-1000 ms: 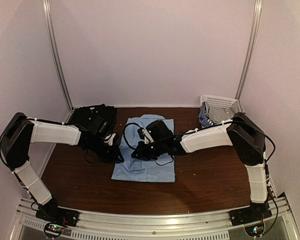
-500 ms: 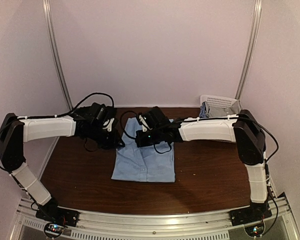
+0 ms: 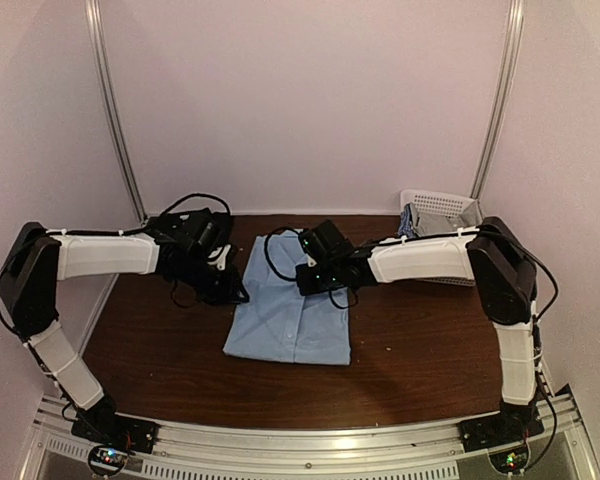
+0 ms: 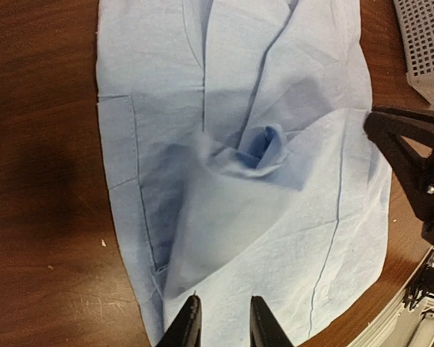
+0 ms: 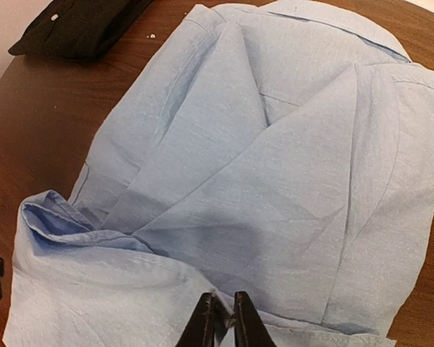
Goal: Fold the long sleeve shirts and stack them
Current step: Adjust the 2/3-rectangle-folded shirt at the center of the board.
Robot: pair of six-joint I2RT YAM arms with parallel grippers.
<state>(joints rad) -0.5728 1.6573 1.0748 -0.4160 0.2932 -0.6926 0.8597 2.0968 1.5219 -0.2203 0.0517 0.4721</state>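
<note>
Two robot arms reach across a brown table [image 3: 420, 340] toward the light blue shirt [image 3: 290, 315], which lies partly folded at the middle of the tabletop; the right gripper [image 5: 223, 307] is pinched closed on an edge of the shirt, blue cloth caught between its fingertips; the left gripper [image 4: 222, 311] works at the shirt's left side, its jaws narrowly parted and empty above the same cloth; the black shirt [image 5: 79, 25] rests folded at the table's back left, near the blue one; a white lattice basket [image 3: 440, 205] sits in the back right corner.
</note>
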